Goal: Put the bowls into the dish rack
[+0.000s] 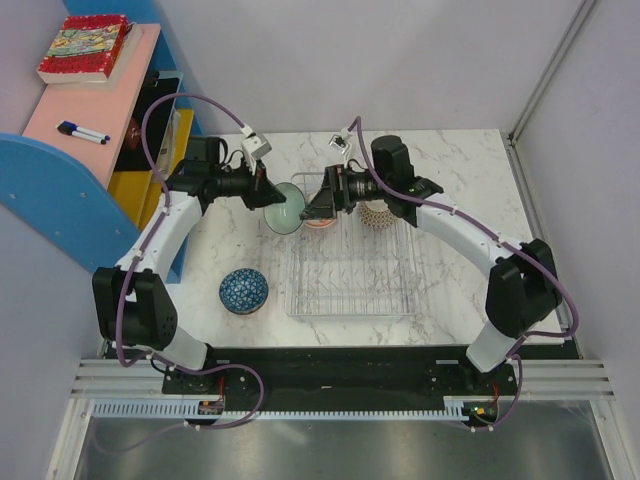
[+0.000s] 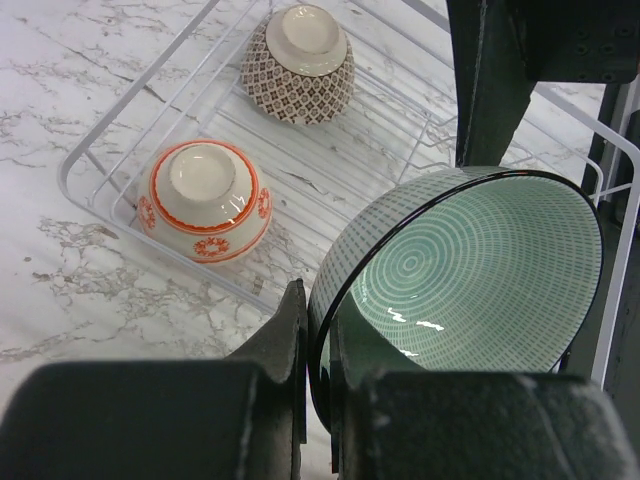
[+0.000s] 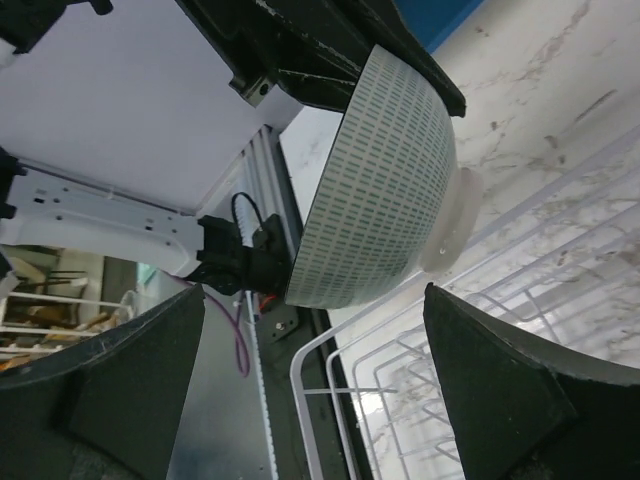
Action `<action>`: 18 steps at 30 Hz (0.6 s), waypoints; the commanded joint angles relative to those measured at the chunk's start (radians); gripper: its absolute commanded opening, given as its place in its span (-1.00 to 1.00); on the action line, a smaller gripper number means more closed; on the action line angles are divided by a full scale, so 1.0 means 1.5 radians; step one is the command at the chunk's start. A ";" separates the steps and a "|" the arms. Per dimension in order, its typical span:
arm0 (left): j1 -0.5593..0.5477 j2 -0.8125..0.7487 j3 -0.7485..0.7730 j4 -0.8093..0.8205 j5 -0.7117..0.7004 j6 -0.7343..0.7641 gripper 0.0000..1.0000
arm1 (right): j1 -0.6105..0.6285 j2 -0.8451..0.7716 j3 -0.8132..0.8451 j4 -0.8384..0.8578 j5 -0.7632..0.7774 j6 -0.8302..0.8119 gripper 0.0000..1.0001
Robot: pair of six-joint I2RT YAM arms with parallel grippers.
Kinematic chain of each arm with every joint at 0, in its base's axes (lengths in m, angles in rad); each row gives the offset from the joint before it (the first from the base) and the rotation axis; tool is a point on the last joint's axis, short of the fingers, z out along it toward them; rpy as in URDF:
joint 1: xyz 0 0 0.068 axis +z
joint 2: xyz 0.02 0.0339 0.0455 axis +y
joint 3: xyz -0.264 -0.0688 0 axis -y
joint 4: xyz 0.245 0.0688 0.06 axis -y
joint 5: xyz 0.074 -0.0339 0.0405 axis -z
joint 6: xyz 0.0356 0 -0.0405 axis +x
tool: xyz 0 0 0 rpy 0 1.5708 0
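Note:
My left gripper (image 1: 268, 195) is shut on the rim of a green bowl (image 1: 284, 210), tilted on its side just off the dish rack's (image 1: 352, 290) far left corner. In the left wrist view the fingers (image 2: 290, 330) pinch the dark rim of that bowl (image 2: 470, 270). My right gripper (image 1: 312, 208) stands open, facing the bowl from the right, and its wrist view shows the bowl's patterned outside (image 3: 385, 180) just ahead of the wide jaws (image 3: 315, 292). An orange-patterned bowl (image 2: 205, 200) and a brown-patterned bowl (image 2: 298, 62) lie upside down in the rack (image 2: 90, 150). A blue bowl (image 1: 243, 291) sits on the table left of the rack.
A pink and blue shelf (image 1: 90, 110) with a book (image 1: 85, 48) and a marker (image 1: 82, 131) stands at the far left. White walls close in the marble table (image 1: 450, 170) at the back and right.

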 commanded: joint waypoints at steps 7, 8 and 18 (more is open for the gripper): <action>-0.018 -0.033 0.014 0.008 0.041 -0.024 -0.96 | -0.010 0.023 -0.048 0.200 -0.095 0.141 0.95; -0.019 -0.033 0.013 0.008 0.042 -0.024 -0.96 | -0.010 0.025 -0.048 0.201 -0.095 0.139 0.95; -0.025 -0.052 0.000 0.009 0.049 -0.025 -0.96 | -0.010 0.025 -0.023 0.091 0.009 0.014 0.95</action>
